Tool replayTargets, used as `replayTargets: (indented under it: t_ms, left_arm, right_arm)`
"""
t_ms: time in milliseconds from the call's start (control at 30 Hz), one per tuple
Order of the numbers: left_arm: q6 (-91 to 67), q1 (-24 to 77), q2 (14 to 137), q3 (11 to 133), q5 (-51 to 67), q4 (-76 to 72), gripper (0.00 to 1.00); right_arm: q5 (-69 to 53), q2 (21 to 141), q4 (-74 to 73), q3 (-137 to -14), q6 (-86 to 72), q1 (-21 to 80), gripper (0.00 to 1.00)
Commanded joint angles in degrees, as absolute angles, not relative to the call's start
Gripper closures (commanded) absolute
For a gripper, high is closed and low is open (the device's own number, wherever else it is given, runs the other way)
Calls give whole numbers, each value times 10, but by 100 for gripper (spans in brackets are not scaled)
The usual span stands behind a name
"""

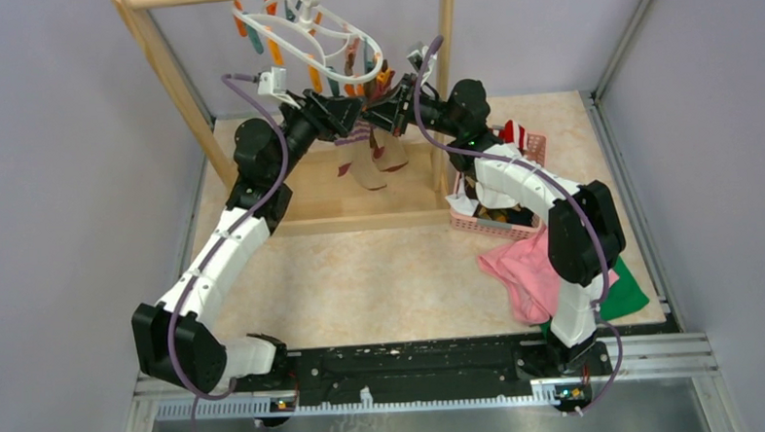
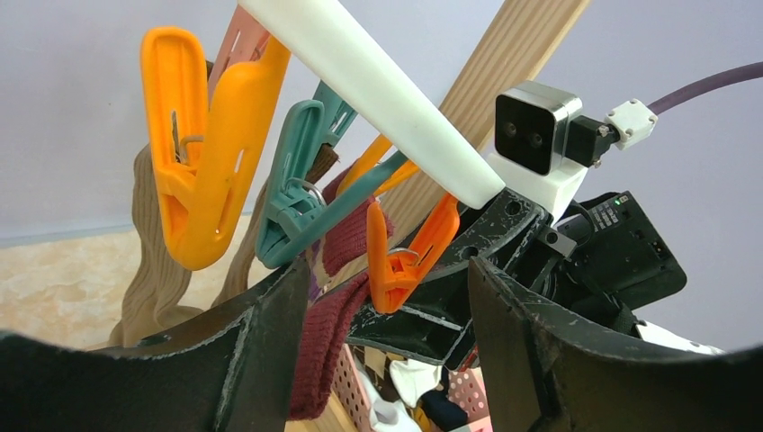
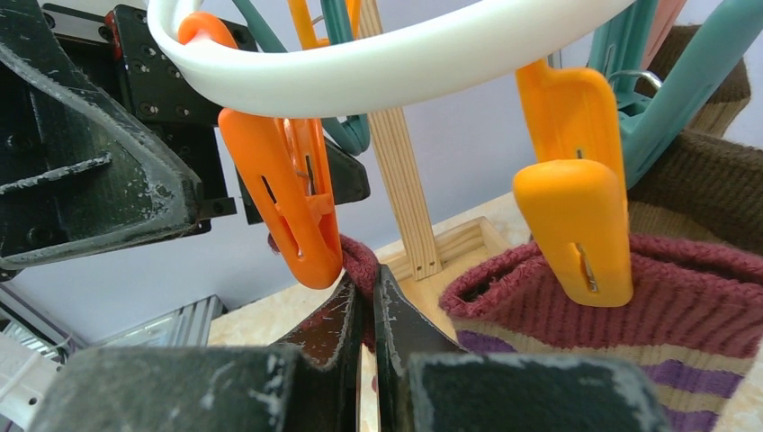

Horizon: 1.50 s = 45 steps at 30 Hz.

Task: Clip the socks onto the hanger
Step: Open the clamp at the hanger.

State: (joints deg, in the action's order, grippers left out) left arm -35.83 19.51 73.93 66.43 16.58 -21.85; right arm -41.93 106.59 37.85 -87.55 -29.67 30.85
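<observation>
The white ring hanger (image 1: 307,34) hangs from the wooden rack, with orange and teal clips under it. Both grippers meet just below it. My right gripper (image 3: 369,281) is shut on the maroon cuff of a sock (image 3: 362,259), held right under an orange clip (image 3: 290,200). My left gripper (image 2: 387,283) is open, its fingers either side of that same orange clip (image 2: 407,256), with the maroon cuff (image 2: 326,351) by its left finger. A tan sock with a maroon striped cuff (image 3: 648,301) hangs from a yellow-orange clip (image 3: 576,225). An olive-brown sock (image 2: 151,261) hangs further along.
The wooden rack frame (image 1: 172,69) surrounds the hanger, its right post (image 1: 444,87) close behind my right arm. A pink basket (image 1: 501,221) with more socks stands to the right. A pink cloth (image 1: 522,273) and a green cloth (image 1: 628,295) lie in front of it.
</observation>
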Motion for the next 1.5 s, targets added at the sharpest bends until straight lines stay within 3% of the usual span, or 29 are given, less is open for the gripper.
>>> replayTargets:
  t_ms: [0, 633, 933, 1467]
  left_arm:
    - [-351, 197, 748, 691, 159, -260, 29]
    - [-337, 218, 777, 719, 110, -264, 30]
    - [-324, 225, 783, 728, 92, -256, 37]
    - [-316, 226, 773, 723, 81, -258, 71]
  right_arm:
    - [-418, 1067, 398, -910, -298, 302, 100]
    - [-418, 1067, 398, -909, -300, 302, 100]
    - [-419, 1066, 401, -909, -301, 302, 100]
    - [-424, 1061, 407, -896, -299, 298, 100]
